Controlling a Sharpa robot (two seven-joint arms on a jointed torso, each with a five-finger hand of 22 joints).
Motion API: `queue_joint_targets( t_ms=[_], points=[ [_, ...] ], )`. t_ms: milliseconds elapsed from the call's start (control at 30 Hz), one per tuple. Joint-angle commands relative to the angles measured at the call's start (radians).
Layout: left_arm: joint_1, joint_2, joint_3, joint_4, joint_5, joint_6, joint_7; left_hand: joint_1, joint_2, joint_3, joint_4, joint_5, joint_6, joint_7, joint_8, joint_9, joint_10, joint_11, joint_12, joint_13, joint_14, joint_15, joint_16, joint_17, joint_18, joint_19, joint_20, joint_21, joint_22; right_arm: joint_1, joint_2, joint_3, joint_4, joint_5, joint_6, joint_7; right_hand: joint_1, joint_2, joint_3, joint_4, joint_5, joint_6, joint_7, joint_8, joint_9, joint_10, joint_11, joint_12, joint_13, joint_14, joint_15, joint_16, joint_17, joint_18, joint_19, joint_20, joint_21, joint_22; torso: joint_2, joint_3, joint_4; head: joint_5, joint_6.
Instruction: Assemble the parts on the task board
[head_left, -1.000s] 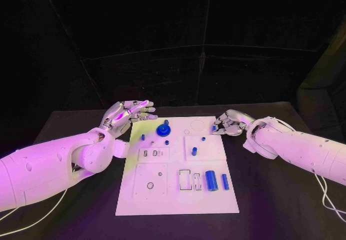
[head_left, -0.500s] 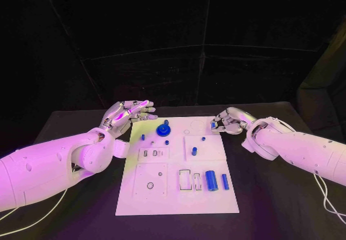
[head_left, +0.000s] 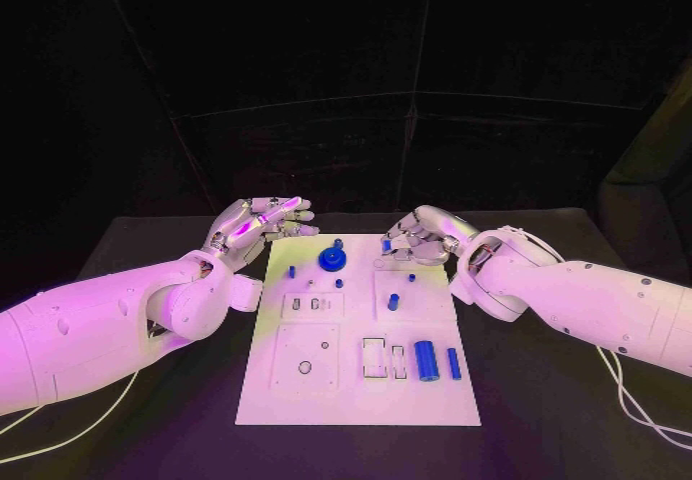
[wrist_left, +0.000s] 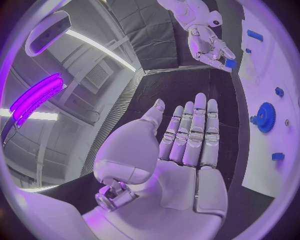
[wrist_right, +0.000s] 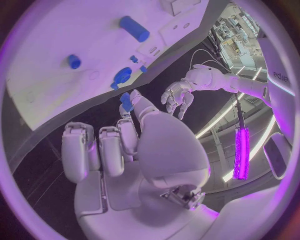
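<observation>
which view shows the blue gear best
The head view: the blue gear stands clear on the far part of the task board, unobstructed. The left wrist view shows it edge-warped near the rim; the right wrist view shows it small and tilted.

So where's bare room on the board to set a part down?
Free: the task board's near strip below the blue cylinder, and its near-left corner. Crowded: the far end around the blue gear, where the right robot hand hovers.

Left hand (head_left: 260, 222): raised, palm open, fingers extended side by side, holding nothing. Right hand (head_left: 417, 240): reaching inward, outer fingers curled, a small blue part (wrist_right: 126, 101) pinched at the fingertips.
</observation>
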Motion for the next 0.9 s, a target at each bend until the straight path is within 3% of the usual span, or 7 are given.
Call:
queue_joint_targets(
  t_ms=[33, 100, 133, 233, 400, 700, 900],
  points=[
    [0.002, 0.001, 0.001, -0.001, 0.001, 0.004, 0.003, 0.002, 0.005, 0.001, -0.006, 0.000, -0.001, 0.003, -0.003, 0.000, -0.003, 0.000, -0.007, -0.001, 0.005, 0.001, -0.002, 0.001, 0.016, 0.006, -0.002, -0.005, -0.001, 0.004, 0.039, 0.000, 0.005, -0.106, 0.017, -0.110, -0.010, -0.004, 0.008, 0.002, 0.006, 0.024, -0.020, 0.000, 0.001, 0.010, -0.017, -0.008, 0.041, 0.075, -0.002, -0.001, 0.125, -0.011, 0.003, -0.005, 0.005, 0.116, -0.008, -0.0063, 0.0054, 0.008, -0.007],
    [0.002, 0.003, 0.001, -0.002, 0.001, 0.006, 0.003, 0.002, 0.005, 0.001, -0.006, 0.000, -0.001, 0.003, -0.003, 0.000, -0.003, 0.000, -0.007, -0.001, 0.005, 0.001, -0.002, 0.001, 0.016, 0.006, -0.002, -0.005, -0.001, 0.004, 0.071, 0.000, -0.005, -0.133, 0.028, -0.128, -0.011, -0.007, 0.008, 0.001, 0.007, 0.024, -0.020, -0.001, 0.001, 0.009, -0.017, -0.009, 0.039, 0.075, -0.002, -0.002, 0.123, -0.011, 0.004, -0.005, 0.005, 0.116, -0.008, -0.0077, 0.0071, 0.012, -0.008],
    [0.003, 0.003, 0.001, -0.002, 0.001, 0.006, 0.003, 0.002, 0.005, 0.001, -0.006, 0.000, -0.001, 0.003, -0.003, 0.000, -0.003, 0.000, -0.007, -0.001, 0.005, 0.001, -0.002, 0.001, 0.016, 0.006, -0.002, -0.005, -0.001, 0.004, 0.081, 0.000, -0.009, -0.141, 0.031, -0.133, -0.011, -0.007, 0.009, 0.001, 0.007, 0.024, -0.020, -0.001, 0.001, 0.009, -0.017, -0.009, 0.039, 0.075, -0.002, -0.002, 0.123, -0.011, 0.004, -0.005, 0.005, 0.116, -0.011, -0.0101, 0.0107, 0.011, -0.010],
    [0.003, 0.003, 0.001, -0.001, 0.001, 0.005, 0.004, 0.002, 0.005, 0.001, -0.006, 0.000, -0.001, 0.003, -0.003, 0.000, -0.003, 0.000, -0.007, -0.001, 0.005, 0.001, -0.002, 0.001, 0.016, 0.006, -0.002, -0.005, -0.001, 0.001, 0.129, -0.001, -0.030, -0.179, 0.048, -0.157, -0.011, -0.008, 0.010, 0.000, 0.008, 0.024, -0.020, -0.001, 0.001, 0.009, -0.017, -0.010, 0.039, 0.075, -0.002, -0.003, 0.122, -0.011, 0.004, -0.005, 0.005, 0.116, -0.012, -0.0130, 0.0117, 0.025, -0.015],
    [0.004, 0.003, 0.001, -0.002, 0.001, 0.002, 0.004, 0.003, 0.005, 0.002, -0.007, 0.000, 0.000, 0.002, -0.003, 0.000, -0.003, 0.000, -0.006, -0.001, 0.005, 0.001, -0.002, 0.001, 0.016, 0.006, -0.002, -0.006, -0.002, -0.011, 0.178, -0.003, -0.049, -0.221, 0.070, -0.178, -0.011, -0.011, 0.012, -0.002, 0.009, 0.022, -0.020, -0.003, 0.000, 0.008, -0.017, -0.011, 0.038, 0.074, -0.002, -0.003, 0.122, -0.011, 0.004, -0.004, 0.005, 0.116, -0.015, -0.0171, 0.0127, 0.030, -0.023],
    [0.007, 0.007, 0.001, -0.017, 0.001, -0.015, 0.005, 0.005, 0.006, 0.003, -0.009, 0.000, -0.001, 0.002, -0.003, 0.000, -0.003, 0.000, -0.007, -0.001, 0.005, 0.001, -0.004, 0.002, 0.016, 0.006, -0.002, -0.007, -0.003, -0.039, 0.244, -0.008, -0.067, -0.292, 0.093, -0.202, -0.012, -0.013, 0.016, -0.004, 0.010, 0.019, -0.018, -0.006, -0.001, 0.008, -0.016, -0.012, 0.038, 0.074, -0.001, -0.003, 0.122, -0.011, 0.004, -0.004, 0.005, 0.117, -0.013, -0.0117, 0.0107, 0.045, -0.032],
    [0.007, 0.010, 0.001, -0.023, 0.001, -0.016, 0.005, 0.005, 0.006, 0.003, -0.009, 0.000, -0.001, 0.002, -0.003, 0.000, -0.003, 0.000, -0.007, -0.001, 0.005, 0.001, -0.004, 0.002, 0.016, 0.006, -0.002, -0.007, -0.003, -0.055, 0.272, -0.010, -0.081, -0.324, 0.103, -0.209, -0.014, -0.014, 0.018, -0.004, 0.010, 0.017, -0.017, -0.007, -0.002, 0.007, -0.015, -0.013, 0.038, 0.074, -0.001, -0.003, 0.121, -0.011, 0.003, -0.004, 0.005, 0.116, -0.013, -0.0125, 0.0123, 0.050, -0.037]
  ],
)
